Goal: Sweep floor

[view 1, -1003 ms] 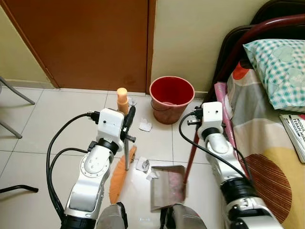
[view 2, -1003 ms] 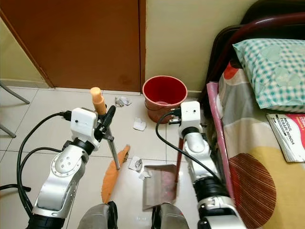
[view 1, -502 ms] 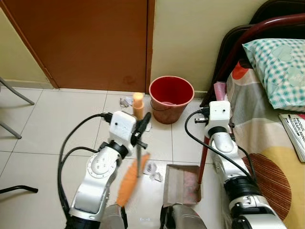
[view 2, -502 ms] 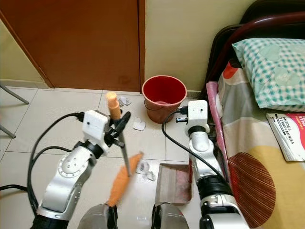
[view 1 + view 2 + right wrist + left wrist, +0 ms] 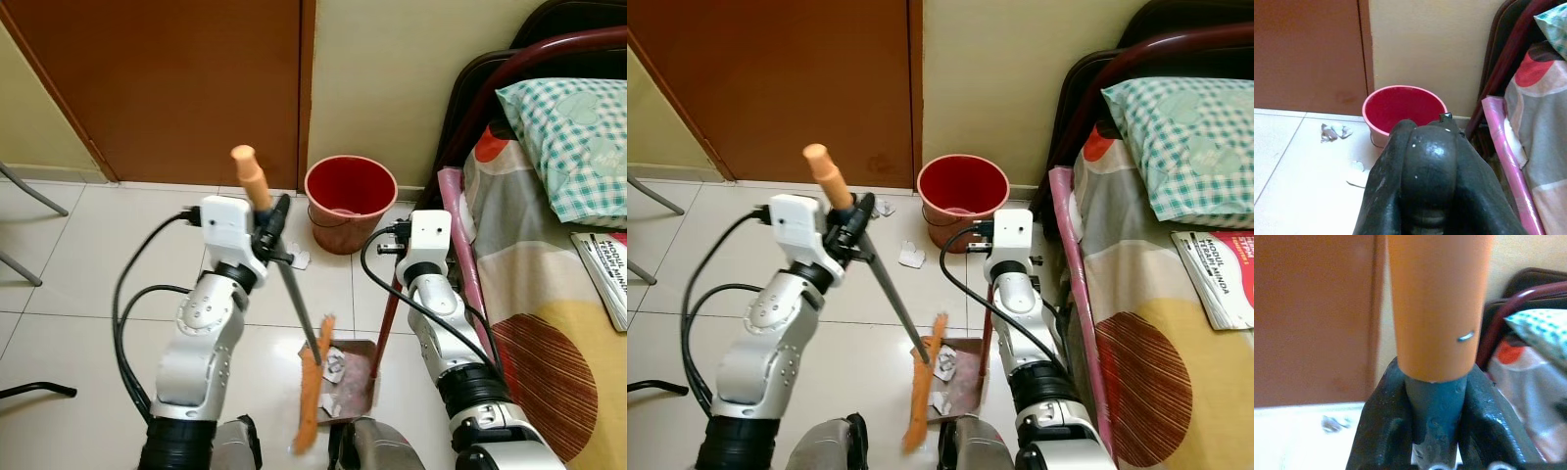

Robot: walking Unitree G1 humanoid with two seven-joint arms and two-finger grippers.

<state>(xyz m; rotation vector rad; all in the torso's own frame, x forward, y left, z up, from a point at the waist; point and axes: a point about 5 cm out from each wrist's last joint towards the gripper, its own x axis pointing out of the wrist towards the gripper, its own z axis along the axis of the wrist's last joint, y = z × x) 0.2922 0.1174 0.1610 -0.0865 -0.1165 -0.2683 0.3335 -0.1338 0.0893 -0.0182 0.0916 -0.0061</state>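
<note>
Two fingers of the left gripper (image 5: 1432, 431) pinch the broom (image 5: 294, 308) just below its orange grip, bristles at the dustpan (image 5: 356, 377) lip by paper scraps (image 5: 334, 368). Right gripper (image 5: 1422, 181) clamps the dustpan's handle. Broom looks light and stiff; higher holds give reach.

A red bucket (image 5: 350, 201) is standing on the tiled floor against a cream wall (image 5: 392, 78), just beside a closed brown door (image 5: 176, 88). To the right, a dark bed frame (image 5: 509, 73) is carrying a mattress under a patterned sheet (image 5: 549, 294), with a teal checked pillow (image 5: 568, 137) lying near a booklet (image 5: 602, 274) at the edge.
</note>
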